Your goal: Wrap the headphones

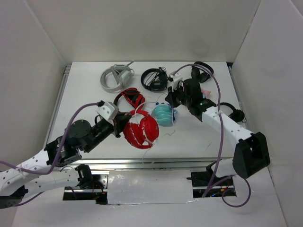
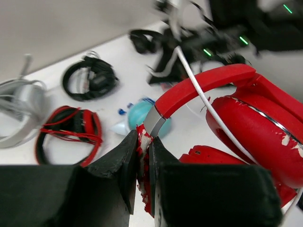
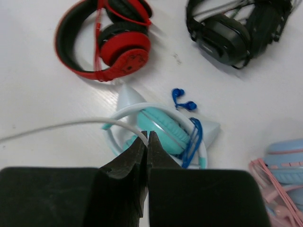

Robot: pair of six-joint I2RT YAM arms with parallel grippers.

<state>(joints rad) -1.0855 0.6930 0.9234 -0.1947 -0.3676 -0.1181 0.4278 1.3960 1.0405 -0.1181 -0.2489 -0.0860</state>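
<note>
Top view: the headphones (image 1: pixel 140 130) are held up over mid-table, the left gripper (image 1: pixel 122 126) clamped on their left side and the right gripper (image 1: pixel 169 99) hovering beyond the teal pair (image 1: pixel 164 114).

Left wrist: its jaws are pinching the headphones' worn edge, and the cable (image 2: pixel 208 106) is crossing the band.

Right wrist: its jaws are pinching the cable.

This looks like mid-winding. The next move calls for looping the cable round the cups.

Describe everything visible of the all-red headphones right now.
The headphones are glossy red all over and folded compact, with a plastic band, a silver hinge piece and big round earcups whose red padding is flaking to white. They are held up well above the table. The left gripper is clamped on the peeling edge by the hinge. Their thin white cable runs toward the right gripper, which looks shut on it.
</note>
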